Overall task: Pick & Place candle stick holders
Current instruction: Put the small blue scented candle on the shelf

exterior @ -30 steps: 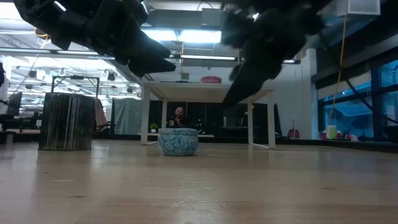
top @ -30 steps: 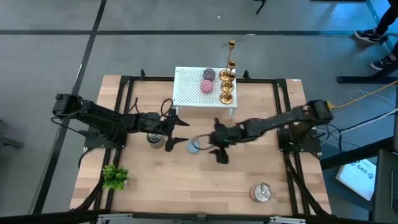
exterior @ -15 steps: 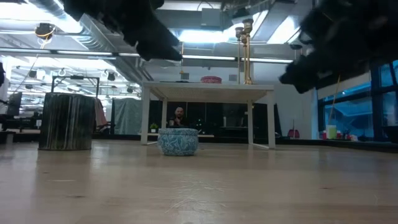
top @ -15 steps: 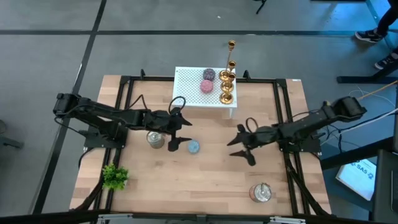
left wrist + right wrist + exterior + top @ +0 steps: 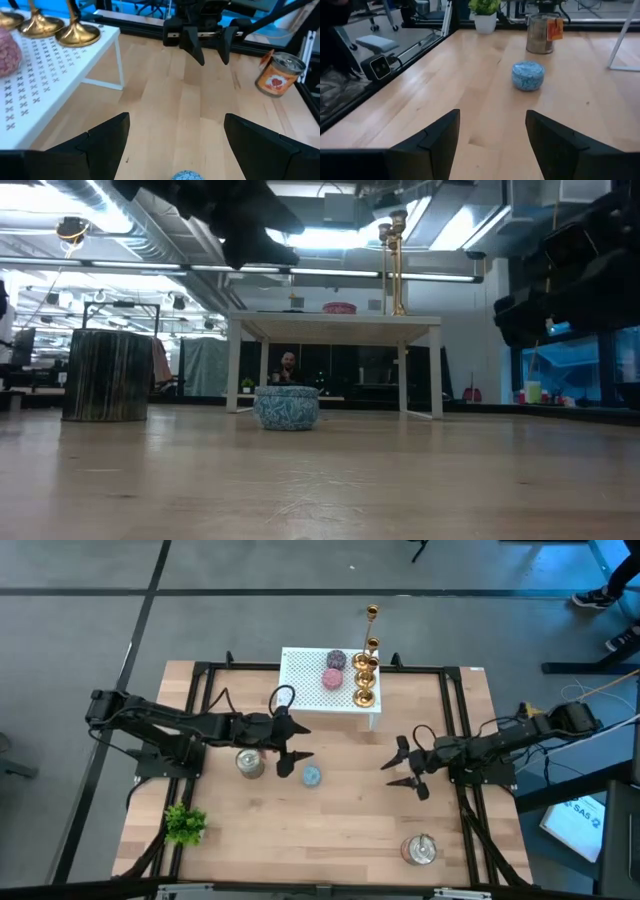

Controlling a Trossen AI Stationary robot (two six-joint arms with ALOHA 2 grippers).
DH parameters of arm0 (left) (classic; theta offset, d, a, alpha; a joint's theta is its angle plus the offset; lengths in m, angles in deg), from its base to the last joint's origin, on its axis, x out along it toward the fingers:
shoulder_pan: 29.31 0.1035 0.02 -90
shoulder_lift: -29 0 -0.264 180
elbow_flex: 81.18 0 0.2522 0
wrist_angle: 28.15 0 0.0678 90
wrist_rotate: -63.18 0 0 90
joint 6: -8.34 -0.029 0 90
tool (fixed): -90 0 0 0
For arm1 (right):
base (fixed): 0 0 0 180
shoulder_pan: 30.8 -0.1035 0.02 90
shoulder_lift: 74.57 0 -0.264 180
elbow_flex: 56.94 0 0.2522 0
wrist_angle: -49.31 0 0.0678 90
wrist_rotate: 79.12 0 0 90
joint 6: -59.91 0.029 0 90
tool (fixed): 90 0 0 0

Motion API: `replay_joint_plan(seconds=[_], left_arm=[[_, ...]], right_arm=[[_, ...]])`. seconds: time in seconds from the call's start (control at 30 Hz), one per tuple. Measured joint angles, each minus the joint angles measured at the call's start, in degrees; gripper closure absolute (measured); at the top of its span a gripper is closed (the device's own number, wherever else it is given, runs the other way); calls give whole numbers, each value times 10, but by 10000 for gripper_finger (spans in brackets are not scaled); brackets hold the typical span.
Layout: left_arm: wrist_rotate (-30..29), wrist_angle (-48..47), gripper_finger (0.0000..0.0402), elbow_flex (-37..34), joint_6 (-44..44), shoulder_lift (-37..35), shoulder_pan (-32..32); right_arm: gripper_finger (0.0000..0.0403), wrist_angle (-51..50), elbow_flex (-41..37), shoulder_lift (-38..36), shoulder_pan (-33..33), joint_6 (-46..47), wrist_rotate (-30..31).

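Note:
The gold candle stick holders [image 5: 365, 680] stand on their round bases in a row along the right edge of a white perforated stand [image 5: 300, 680]. Their bases show in the left wrist view [image 5: 77, 35] and a tall one shows in the low view [image 5: 397, 260]. My left gripper [image 5: 303, 743] is open and empty, in the air just in front of the stand, above a blue disc [image 5: 311, 776]. My right gripper [image 5: 393, 766] is open and empty, right of the table's middle, its fingers pointing toward the blue disc [image 5: 528, 76].
A pink disc [image 5: 333, 678] and a purple disc [image 5: 336, 659] lie on the stand. A silver tin [image 5: 249, 762] stands left of the blue disc, another tin [image 5: 420, 850] near the front right, and a small plant [image 5: 185, 823] at the front left. Bare wood lies between the grippers.
My right gripper has drawn back from beside the blue disc toward the table's right edge, staying open. My left gripper has gone a little toward the right and far side, above the blue disc. The disc has stayed where it was.

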Motion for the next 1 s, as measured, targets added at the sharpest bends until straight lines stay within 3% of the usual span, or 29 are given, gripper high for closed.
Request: replay_joint_plan(seconds=[0.17, 0.63, 0.8, 1.0], left_arm=[[12, -6, 80, 0, 17, 0, 9], [26, -44, 80, 1, 38, 0, 24], [21, -170, 80, 52, 24, 13, 17], [26, -282, 80, 140, -33, 82, -1]], right_arm=[[171, -73, 0, -43, 45, -46, -29], [171, -317, 1, -247, 145, -92, -19], [171, -372, 1, -308, 156, -107, 27], [171, -380, 1, -345, 168, -134, 79]])
